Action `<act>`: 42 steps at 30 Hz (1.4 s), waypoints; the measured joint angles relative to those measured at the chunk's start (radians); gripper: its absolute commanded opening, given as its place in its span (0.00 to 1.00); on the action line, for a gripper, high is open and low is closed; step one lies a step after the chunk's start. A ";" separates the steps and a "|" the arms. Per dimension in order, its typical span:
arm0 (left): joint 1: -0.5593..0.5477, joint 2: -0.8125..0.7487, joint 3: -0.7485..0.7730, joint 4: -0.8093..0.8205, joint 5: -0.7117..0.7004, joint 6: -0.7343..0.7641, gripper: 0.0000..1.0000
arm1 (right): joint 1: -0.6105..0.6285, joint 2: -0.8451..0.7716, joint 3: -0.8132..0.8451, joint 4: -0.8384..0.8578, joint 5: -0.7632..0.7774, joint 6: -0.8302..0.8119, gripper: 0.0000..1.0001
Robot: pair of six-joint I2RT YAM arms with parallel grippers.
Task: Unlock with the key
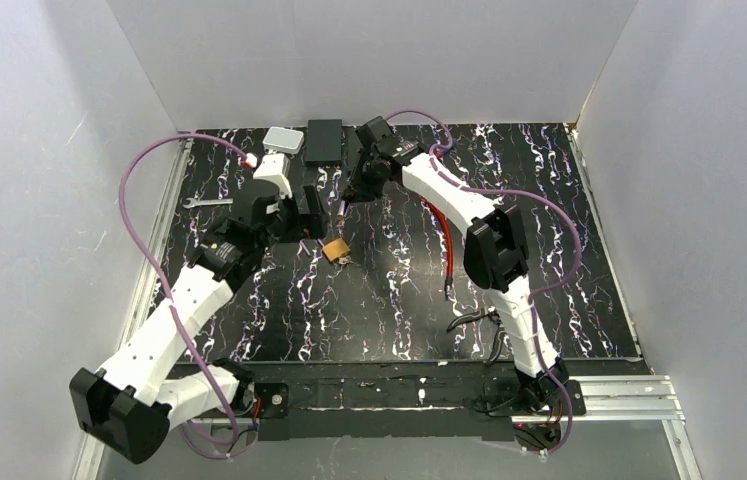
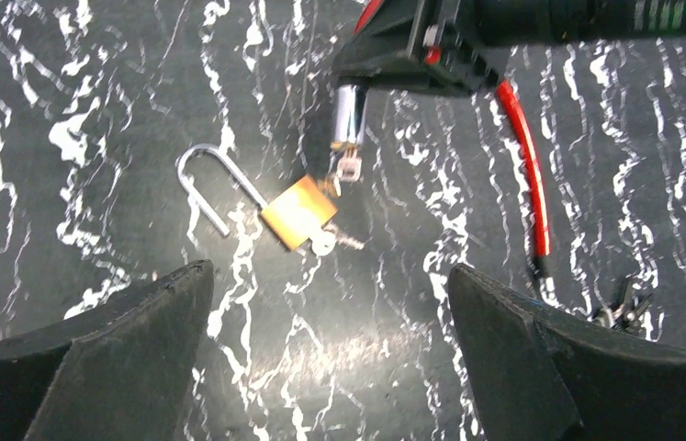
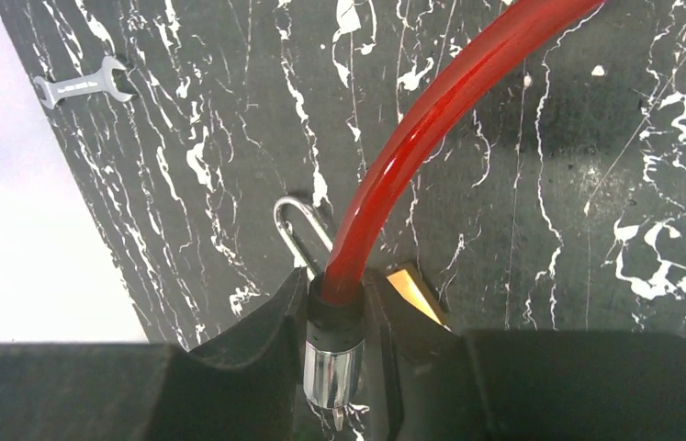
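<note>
The right gripper (image 3: 334,367) is clamped on the chrome tip (image 2: 348,115) of the red cable (image 3: 431,119) just above the padlock (image 2: 298,213) on the table (image 2: 91,92) — seemingly to reach the key (image 2: 346,241) at its base — while the left gripper (image 2: 328,276) hovers nearby, spread wide and empty, ready to steady it.

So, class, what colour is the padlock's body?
The padlock body is brassy gold, clearest in the left wrist view.

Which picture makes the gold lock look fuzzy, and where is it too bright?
Left wrist view: the padlock looks slightly smeared, and the glossy table shows soft glare. Right wrist view: the red cable is sharp, but the wall is washed out pale. Top view: evenly lit, the padlock tiny.
</note>
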 measured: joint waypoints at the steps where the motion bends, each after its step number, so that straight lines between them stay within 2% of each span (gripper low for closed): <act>1: 0.000 -0.024 -0.012 -0.020 -0.011 0.002 0.98 | 0.000 0.011 0.000 0.005 0.000 0.001 0.01; 15: 0.000 -0.344 -0.089 -0.314 -0.069 -0.010 0.98 | 0.000 0.093 -0.041 0.240 -0.012 0.074 0.01; 20: 0.000 -0.442 -0.089 -0.398 -0.106 -0.014 0.98 | 0.000 0.139 -0.055 0.324 -0.015 0.078 0.33; 23: 0.000 -0.463 -0.089 -0.426 -0.120 -0.014 0.98 | 0.000 0.141 -0.055 0.349 -0.014 0.074 0.49; 24: 0.000 -0.463 -0.089 -0.432 -0.123 -0.014 0.98 | 0.000 0.141 -0.055 0.365 -0.012 0.072 0.65; 25: 0.000 -0.462 -0.089 -0.438 -0.127 -0.014 0.98 | 0.000 0.141 -0.055 0.382 -0.011 0.071 0.71; 26: 0.000 -0.458 -0.088 -0.443 -0.130 -0.013 0.98 | -0.001 0.141 -0.055 0.393 -0.007 0.072 0.96; 27: 0.000 -0.453 -0.088 -0.446 -0.131 -0.012 0.98 | -0.002 0.141 -0.055 0.403 -0.005 0.062 0.98; 32: 0.000 -0.422 -0.064 -0.462 -0.132 0.002 0.98 | -0.005 0.107 -0.055 0.409 0.029 0.016 0.98; 36: 0.000 -0.420 -0.039 -0.468 -0.132 0.030 0.98 | -0.006 0.014 -0.069 0.406 0.070 -0.032 0.98; 42: 0.000 -0.428 -0.019 -0.475 -0.130 0.068 0.98 | -0.007 -0.310 -0.256 0.500 0.108 -0.128 0.98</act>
